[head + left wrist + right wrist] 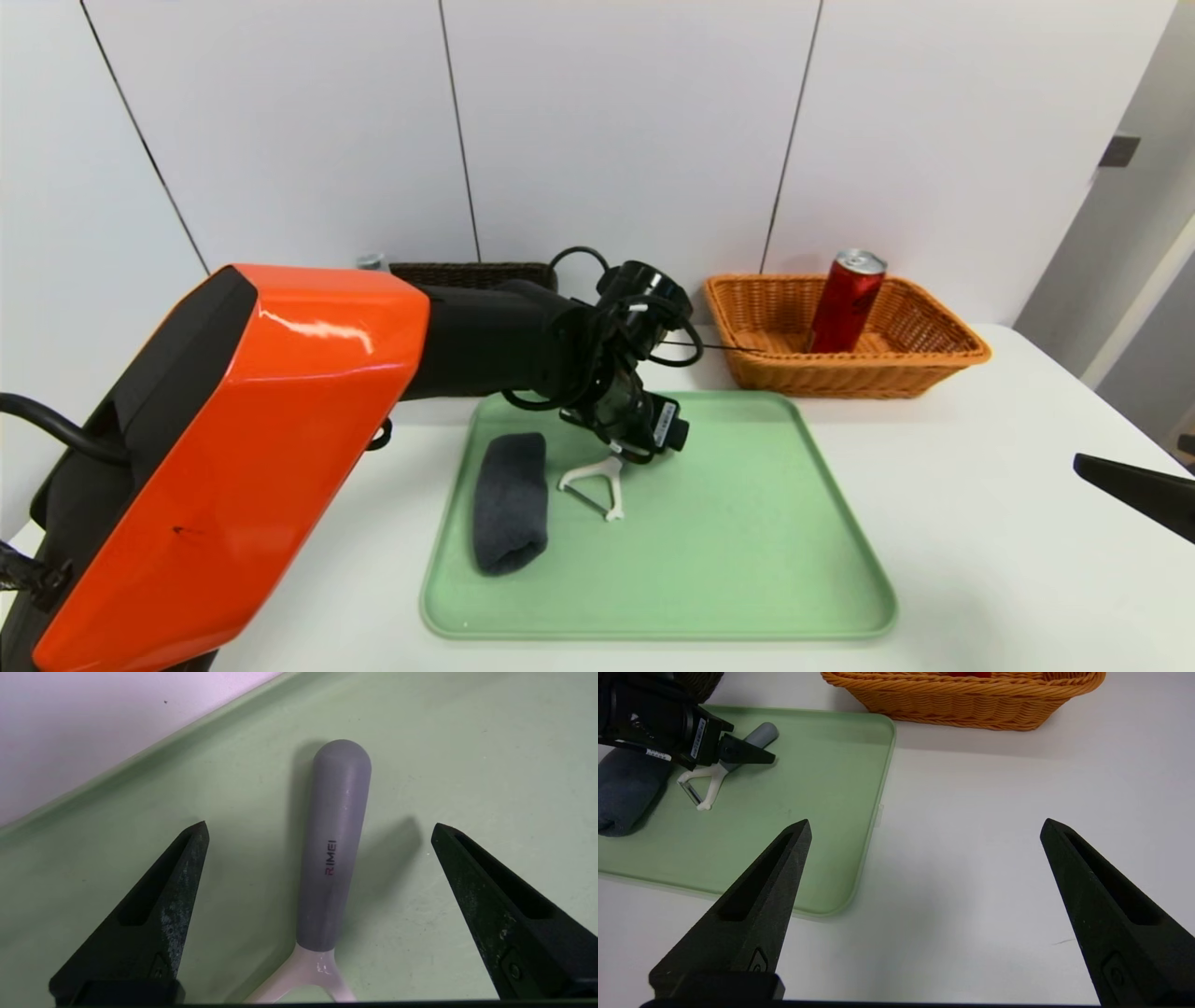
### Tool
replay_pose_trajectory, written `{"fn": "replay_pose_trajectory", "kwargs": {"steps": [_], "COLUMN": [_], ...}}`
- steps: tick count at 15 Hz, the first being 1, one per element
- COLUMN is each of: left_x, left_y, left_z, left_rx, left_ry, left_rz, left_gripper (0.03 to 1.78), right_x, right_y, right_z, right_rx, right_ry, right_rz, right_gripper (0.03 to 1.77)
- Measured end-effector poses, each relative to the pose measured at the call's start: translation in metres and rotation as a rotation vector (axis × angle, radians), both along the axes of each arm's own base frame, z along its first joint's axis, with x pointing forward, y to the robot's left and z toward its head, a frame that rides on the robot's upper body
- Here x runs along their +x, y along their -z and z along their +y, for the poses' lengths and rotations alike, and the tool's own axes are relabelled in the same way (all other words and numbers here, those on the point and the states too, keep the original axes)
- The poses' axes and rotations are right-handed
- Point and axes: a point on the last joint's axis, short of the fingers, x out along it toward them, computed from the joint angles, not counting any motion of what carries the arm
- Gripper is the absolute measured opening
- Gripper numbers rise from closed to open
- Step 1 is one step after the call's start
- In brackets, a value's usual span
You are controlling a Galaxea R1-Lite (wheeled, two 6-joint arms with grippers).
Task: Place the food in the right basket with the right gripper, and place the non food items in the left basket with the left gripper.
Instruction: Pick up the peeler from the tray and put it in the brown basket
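orange-shelled left arm [252, 448] slants up from lower left; its left gripper [320, 835], spread and holding nothing, hovers over the peeler [595, 487] mid-frame on the green tray [728, 560]. bare white table [990, 523] lies right of the tray's rim; the right gripper [927, 828], unclenched, waits at far right. the red can [848, 303] leans in the orange basket [859, 375], upper right, before pale wall panels [616, 121].

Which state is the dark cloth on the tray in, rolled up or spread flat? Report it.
Rolled up: the dark cloth lies on the green tray as a thick, narrow bundle, with a coiled end showing.
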Motion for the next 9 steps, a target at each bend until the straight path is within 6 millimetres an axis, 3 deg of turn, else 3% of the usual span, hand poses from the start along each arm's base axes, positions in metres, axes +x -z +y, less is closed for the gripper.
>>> {"fn": "replay_pose_trajectory", "kwargs": {"steps": [9], "left_x": [-0.0016], "left_y": [0.0062], "left_z": [0.0003], "left_rx": [0.015], "left_ry": [-0.004], "left_rz": [0.022], "left_gripper": [1.69], "right_x": [-0.0013], "right_y": [-0.0024], "right_z": [-0.0001], "right_rx": [0.0], "right_ry": [0.0], "right_rz": [-0.012], "right_gripper": [1.69]}}
